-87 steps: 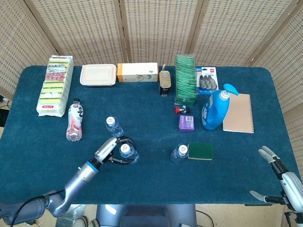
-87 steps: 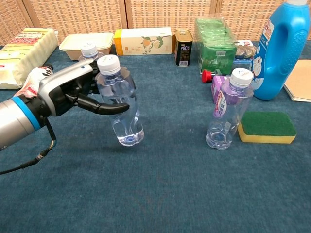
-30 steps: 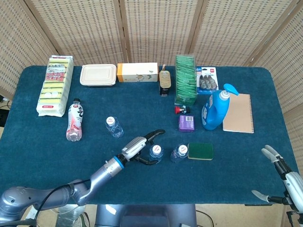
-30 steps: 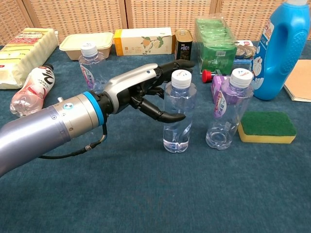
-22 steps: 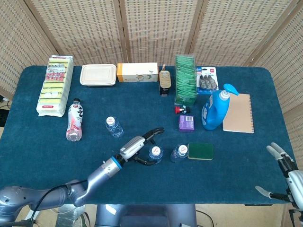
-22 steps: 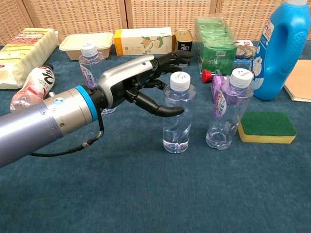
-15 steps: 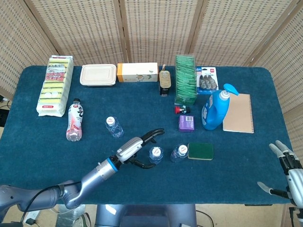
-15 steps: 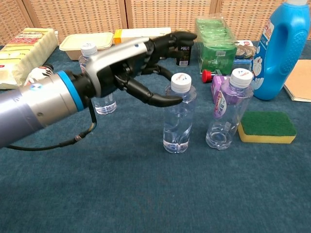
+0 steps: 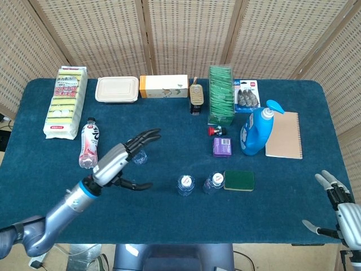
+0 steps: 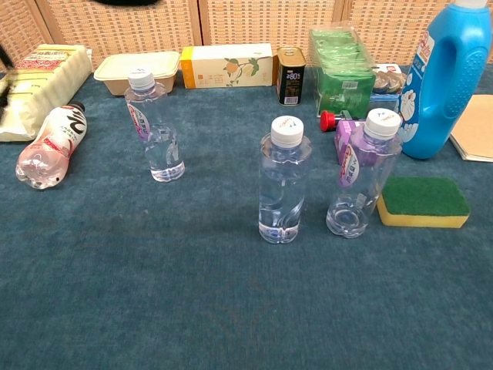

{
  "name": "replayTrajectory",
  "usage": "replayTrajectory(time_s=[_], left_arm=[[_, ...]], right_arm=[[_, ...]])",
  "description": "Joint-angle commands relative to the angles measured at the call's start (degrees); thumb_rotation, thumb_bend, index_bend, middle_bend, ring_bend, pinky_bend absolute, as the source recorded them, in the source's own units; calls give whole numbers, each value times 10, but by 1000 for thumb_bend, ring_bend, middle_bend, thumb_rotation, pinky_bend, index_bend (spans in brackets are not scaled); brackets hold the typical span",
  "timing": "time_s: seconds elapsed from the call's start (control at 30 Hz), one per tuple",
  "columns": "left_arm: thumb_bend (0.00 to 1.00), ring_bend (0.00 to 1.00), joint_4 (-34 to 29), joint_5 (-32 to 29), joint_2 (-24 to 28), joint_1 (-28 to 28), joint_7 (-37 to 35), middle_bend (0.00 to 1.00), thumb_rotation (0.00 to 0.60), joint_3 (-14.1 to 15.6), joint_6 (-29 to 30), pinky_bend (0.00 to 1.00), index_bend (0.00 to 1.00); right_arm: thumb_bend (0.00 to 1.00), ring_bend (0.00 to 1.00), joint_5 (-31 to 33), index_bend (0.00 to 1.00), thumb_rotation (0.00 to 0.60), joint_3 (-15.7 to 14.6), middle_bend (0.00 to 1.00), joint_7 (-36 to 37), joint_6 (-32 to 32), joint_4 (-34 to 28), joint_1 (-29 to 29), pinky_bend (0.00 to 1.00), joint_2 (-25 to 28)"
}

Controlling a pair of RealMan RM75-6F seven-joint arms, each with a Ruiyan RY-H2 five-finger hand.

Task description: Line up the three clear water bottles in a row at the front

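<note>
Head view: blue cloth table, seemingly woven screens behind.

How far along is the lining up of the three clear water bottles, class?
Done: two clear plastic bottles stand upright side by side at the front. In hand: nothing; the left robot hand hovers open. Left: the third clear bottle, standing farther back.

In the head view the left hand is covering most of the rear water bottle, while the frame's lower right corner is cutting off the right hand. The blue detergent bottle is running past the chest view's top edge.
</note>
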Motion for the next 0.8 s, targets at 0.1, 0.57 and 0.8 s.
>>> replayTrajectory(time_s=[0.1,0.57,0.8], left_arm=[[162,0,35,-21,50,47,-89,0,600,2,44,128,0],[140,0,353,-93,-84,105,-366,0,600,46,-4,128,0],[140,0,483,-84,-184,91,-423,0,600,53,-45,128,0]], right_arm=[[0,0,-9,39,600,-4,0,17,-3,3,1,0,5],[0,0,-20,39,600,-6,0,14,-9,-5,4,0,7],[0,0,-25,39,600,-9,0,9,-16,-8,6,0,9]])
